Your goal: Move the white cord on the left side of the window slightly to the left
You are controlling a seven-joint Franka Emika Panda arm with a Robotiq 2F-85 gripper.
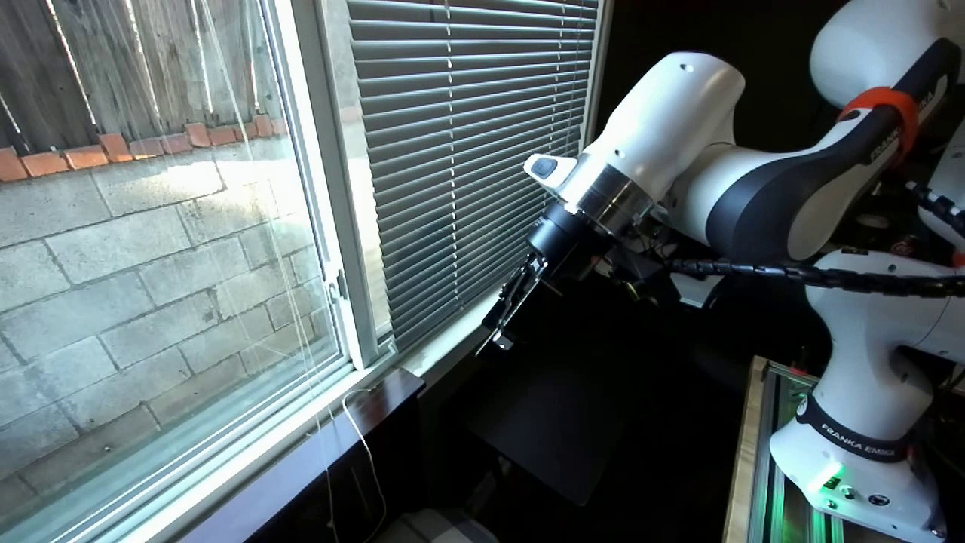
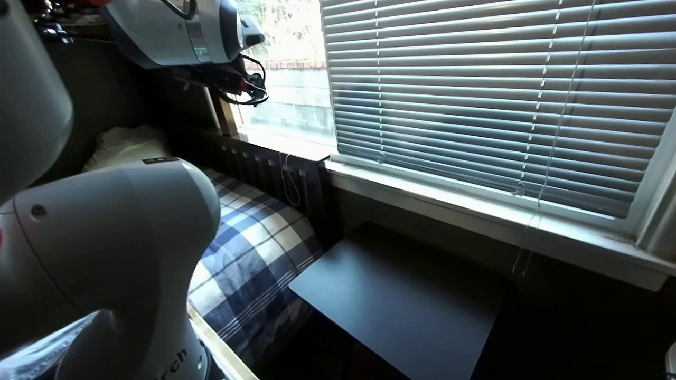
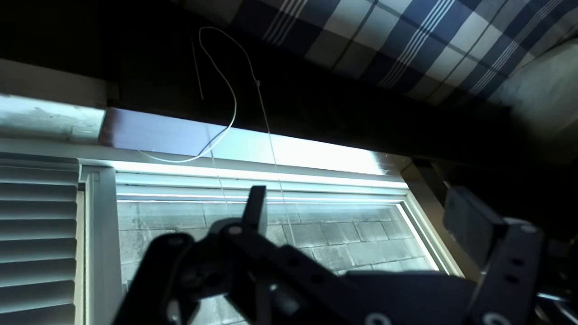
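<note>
The white cord [image 1: 365,441] hangs in thin strands before the clear pane, with a loose loop over the dark headboard below the sill. The loop also shows in an exterior view [image 2: 299,196] and at upper left of the wrist view [image 3: 234,104]. The window [image 1: 332,181] has a white frame, a clear pane showing brick and fence, and a pane with blinds. My gripper [image 1: 494,332] points down in front of the blinds, apart from the cord. In the wrist view my gripper [image 3: 363,214] is open and empty; a strand passes behind, just right of its left finger.
The sill [image 2: 449,200] runs under the window. A dark headboard [image 2: 253,153] and a bed with a plaid cover [image 2: 259,232] stand below the clear pane. A dark table [image 2: 401,301] stands below the blinds. Another pull cord [image 2: 557,132] hangs before the blinds.
</note>
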